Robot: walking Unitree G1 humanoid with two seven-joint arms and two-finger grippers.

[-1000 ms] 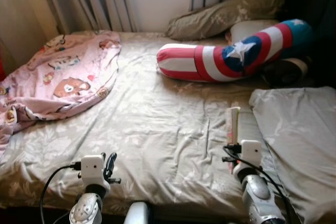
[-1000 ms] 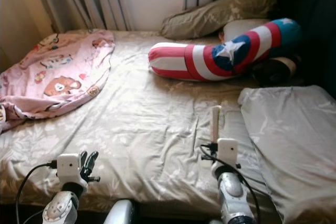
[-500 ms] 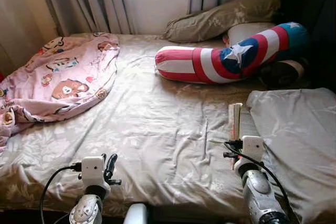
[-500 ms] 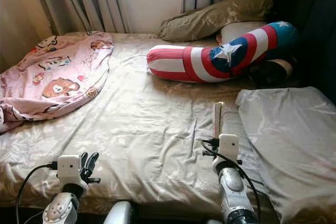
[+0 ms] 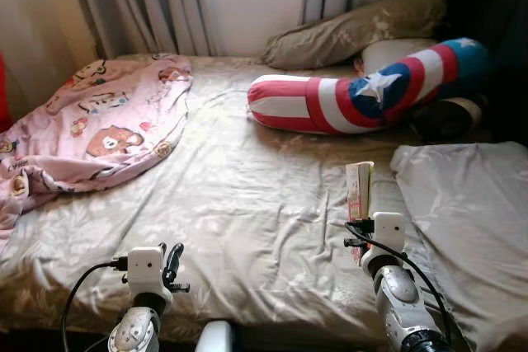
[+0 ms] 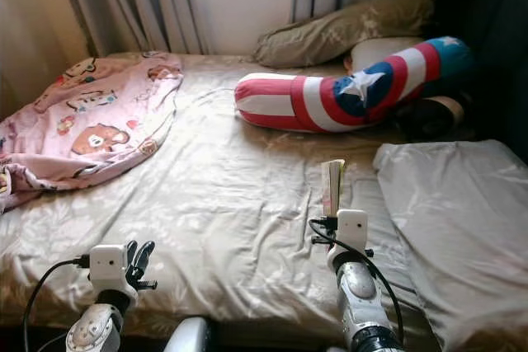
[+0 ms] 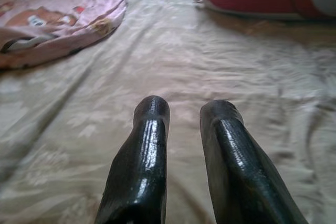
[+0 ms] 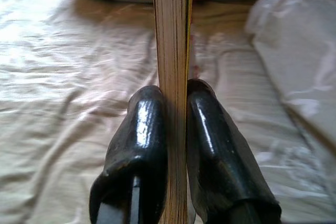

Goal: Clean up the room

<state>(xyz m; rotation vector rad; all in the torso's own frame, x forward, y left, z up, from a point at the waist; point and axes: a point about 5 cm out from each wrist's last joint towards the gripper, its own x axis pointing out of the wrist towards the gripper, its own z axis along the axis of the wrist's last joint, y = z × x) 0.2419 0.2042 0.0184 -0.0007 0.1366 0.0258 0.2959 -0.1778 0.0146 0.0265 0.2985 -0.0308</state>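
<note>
My right gripper (image 8: 172, 114) is clamped on a thin paperback book with cream page edges (image 8: 171, 30), upright above the wrinkled beige bedsheet (image 5: 239, 195), probably to carry it clear. My left gripper (image 7: 184, 116), at seven o'clock, hangs slightly parted and empty.

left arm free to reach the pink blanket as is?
Probably yes. The left gripper is open, holding nothing, and only bare bedsheet lies between it and the pink cartoon blanket. The blanket lies well ahead, so a long stretch.
</note>
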